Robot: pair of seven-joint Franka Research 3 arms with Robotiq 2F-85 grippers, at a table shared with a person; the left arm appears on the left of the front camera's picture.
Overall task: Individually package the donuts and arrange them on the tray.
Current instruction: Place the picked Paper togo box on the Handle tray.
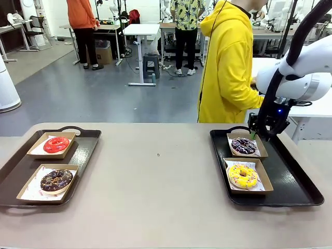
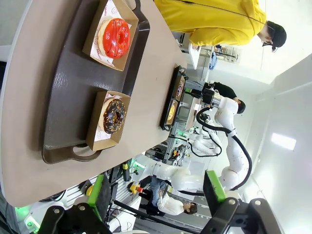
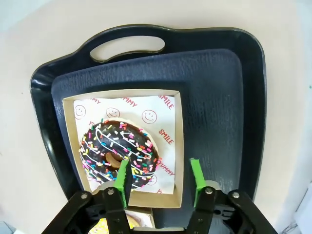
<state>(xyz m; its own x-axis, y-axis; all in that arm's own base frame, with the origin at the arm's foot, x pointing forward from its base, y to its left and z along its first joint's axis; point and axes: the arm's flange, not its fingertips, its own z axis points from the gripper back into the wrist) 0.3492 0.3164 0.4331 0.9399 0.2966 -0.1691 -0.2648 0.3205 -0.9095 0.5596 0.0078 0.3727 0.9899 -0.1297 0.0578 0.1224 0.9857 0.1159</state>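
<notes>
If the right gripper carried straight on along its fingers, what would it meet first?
Most likely the cardboard box under it: the open right gripper points down at the printed paper beside the dark sprinkled donut, one finger overlapping the donut's edge. Depth is unclear, so it might brush the donut first.

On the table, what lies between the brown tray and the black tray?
Nothing: in the front view the tabletop between the brown tray and the black tray is bare.

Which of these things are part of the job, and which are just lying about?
Job: red donut, chocolate donut, purple donut, yellow donut, their boxes, left tray, right tray.

Lying about: stool, cardboard box, far desks.
</notes>
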